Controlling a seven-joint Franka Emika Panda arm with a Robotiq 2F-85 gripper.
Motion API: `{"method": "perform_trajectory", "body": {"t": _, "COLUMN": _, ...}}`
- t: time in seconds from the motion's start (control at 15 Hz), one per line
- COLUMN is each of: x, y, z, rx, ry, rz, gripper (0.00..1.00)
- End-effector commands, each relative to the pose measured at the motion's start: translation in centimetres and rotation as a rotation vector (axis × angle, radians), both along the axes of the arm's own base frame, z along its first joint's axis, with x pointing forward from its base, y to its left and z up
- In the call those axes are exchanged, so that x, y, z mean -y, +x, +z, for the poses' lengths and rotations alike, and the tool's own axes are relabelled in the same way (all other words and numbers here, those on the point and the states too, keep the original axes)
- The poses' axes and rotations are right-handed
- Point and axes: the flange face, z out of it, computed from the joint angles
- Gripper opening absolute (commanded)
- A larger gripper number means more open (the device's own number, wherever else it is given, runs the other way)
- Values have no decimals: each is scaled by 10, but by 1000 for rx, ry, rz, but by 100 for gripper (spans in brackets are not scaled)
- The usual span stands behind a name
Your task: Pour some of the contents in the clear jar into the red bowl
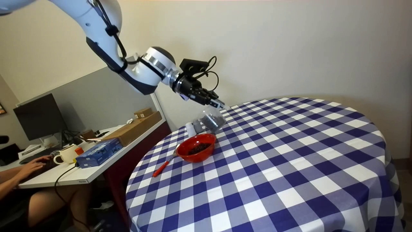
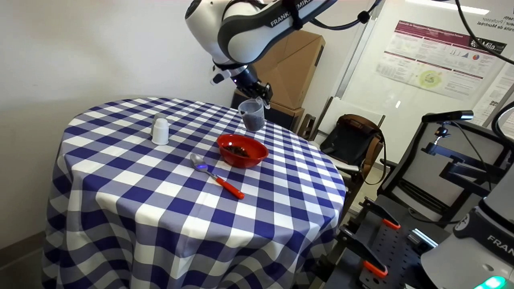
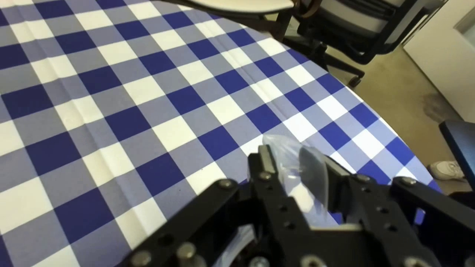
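Upper centre in an exterior view, the gripper [image 2: 264,102] clamps the jar [image 2: 252,118], apparently by its handle [image 3: 297,159], right of centre in the wrist view; the bowl [image 2: 243,161] sits lower. Likely light, stiff, slippery, the jar suits that hold. Checked cloth [image 2: 176,176] fills the middle; a poster [image 2: 437,60] hangs upper right.

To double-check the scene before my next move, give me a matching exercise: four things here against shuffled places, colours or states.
1. clear jar
2. red bowl
3. spoon
4. upright container

A. lying on the tablecloth, red-handled
B. white
C. gripped by the tool
D. resting on the tablecloth with dark contents inside

Pairs: 1-C; 2-D; 3-A; 4-B
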Motion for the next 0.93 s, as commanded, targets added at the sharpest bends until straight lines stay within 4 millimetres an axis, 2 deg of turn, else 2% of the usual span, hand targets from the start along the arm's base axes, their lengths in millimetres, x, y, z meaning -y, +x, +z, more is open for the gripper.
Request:
{"method": "perform_trajectory", "body": {"t": 0.0, "x": 51, "y": -5, "z": 31, "rx": -3, "ry": 186, "rz": 45, "gripper": 8}}
{"method": "perform_trajectory", "body": {"t": 0.2, "x": 102, "y": -6, "z": 39, "rx": 2, "ry": 335, "rz": 75, "gripper": 8}}
{"method": "perform_trajectory", "body": {"t": 0.47, "x": 160, "y": -14, "z": 27, "rx": -36, "ry": 471, "rz": 67, "gripper": 8}}
{"method": "perform_trajectory", "body": {"t": 0.67, "x": 185, "y": -22, "z": 13, "rx": -81, "ry": 507, "rz": 26, "gripper": 8}}
{"method": "perform_trajectory", "body": {"t": 0.87, "x": 192, "y": -27, "z": 0, "rx": -104, "ry": 501, "rz": 12, "gripper": 8}}
